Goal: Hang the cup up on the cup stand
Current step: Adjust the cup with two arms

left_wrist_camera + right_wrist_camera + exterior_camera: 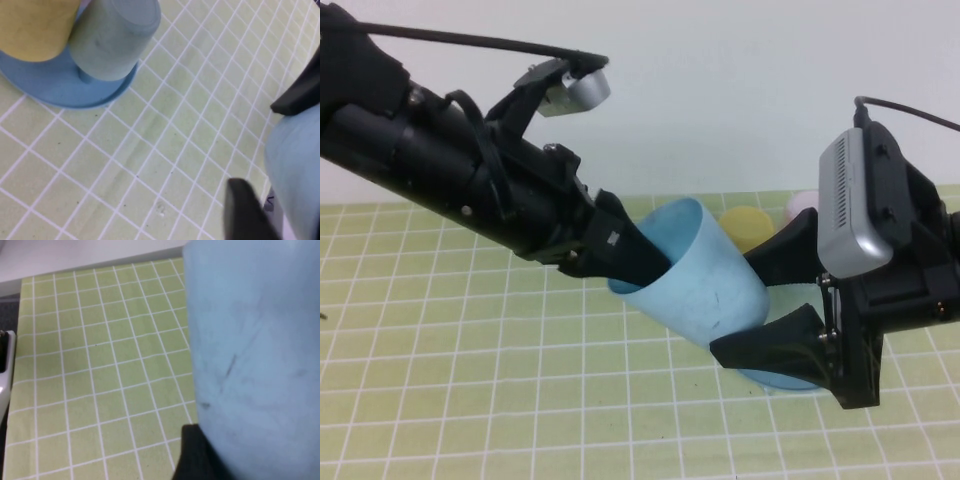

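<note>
high view: the smooth sky-blue cup (695, 275) lies tilted in the air. the left gripper (638, 258) opens at its rim, and the right gripper (782, 290) clamps its other end.

left wrist view: the cup stand (60, 82) holds a yellow cup (32, 27) and a grey-green cup (112, 37).

right wrist view: scratched cup wall over a green checked cloth (100, 365).

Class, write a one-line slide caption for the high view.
Left gripper reaches into the tilted sky-blue plastic cup; right gripper clasps its closed end above the green grid mat.
</note>
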You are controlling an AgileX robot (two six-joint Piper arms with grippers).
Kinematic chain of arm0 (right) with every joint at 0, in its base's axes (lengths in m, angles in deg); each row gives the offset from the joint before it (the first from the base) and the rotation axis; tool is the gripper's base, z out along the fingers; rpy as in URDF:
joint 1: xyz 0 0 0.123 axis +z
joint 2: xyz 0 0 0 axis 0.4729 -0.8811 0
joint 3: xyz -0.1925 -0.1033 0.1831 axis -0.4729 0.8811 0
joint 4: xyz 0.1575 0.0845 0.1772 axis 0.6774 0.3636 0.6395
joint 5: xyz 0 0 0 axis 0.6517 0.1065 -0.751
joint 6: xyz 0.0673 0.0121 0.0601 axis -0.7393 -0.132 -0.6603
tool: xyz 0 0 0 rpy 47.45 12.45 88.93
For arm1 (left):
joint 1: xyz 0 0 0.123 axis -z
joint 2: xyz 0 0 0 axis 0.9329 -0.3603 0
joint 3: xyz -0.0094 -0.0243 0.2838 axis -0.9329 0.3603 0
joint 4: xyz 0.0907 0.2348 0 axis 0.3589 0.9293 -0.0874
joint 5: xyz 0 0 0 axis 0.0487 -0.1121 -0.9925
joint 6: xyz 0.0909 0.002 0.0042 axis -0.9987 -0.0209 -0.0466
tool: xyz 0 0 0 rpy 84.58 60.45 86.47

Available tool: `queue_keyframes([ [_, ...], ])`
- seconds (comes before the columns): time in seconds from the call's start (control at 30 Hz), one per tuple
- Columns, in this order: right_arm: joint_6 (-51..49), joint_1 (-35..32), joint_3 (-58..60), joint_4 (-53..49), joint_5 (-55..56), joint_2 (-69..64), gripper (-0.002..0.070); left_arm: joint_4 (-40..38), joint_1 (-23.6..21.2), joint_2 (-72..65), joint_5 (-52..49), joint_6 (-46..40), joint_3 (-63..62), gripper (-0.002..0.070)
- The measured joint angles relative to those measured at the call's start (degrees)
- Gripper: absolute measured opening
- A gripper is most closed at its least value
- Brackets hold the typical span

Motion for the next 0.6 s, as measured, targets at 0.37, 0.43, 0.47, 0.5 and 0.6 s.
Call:
queue_keyframes([
  [0.37,-4.67,0.00,0.00,-5.91,0.00,0.00,0.0511,7.66,-0.10,5.83,0.00,-5.23,0.00,0.0438],
  [0.43,-5.59,0.00,0.00,-6.63,-0.11,0.00,0.0511,8.35,-0.10,7.43,0.00,-7.32,0.10,0.0438],
  [0.47,-5.70,0.00,0.00,-6.74,-0.11,0.00,0.0511,8.33,-0.10,8.01,0.00,-8.33,0.10,0.0438],
  [0.5,-5.94,0.00,0.00,-6.87,-0.11,0.00,0.0511,8.33,-0.10,8.70,0.00,-9.70,0.10,0.0438],
  [0.6,-6.39,0.00,0.00,-6.89,-0.20,0.00,0.0511,8.33,-0.10,10.45,0.00,-12.46,0.10,0.0438],
])
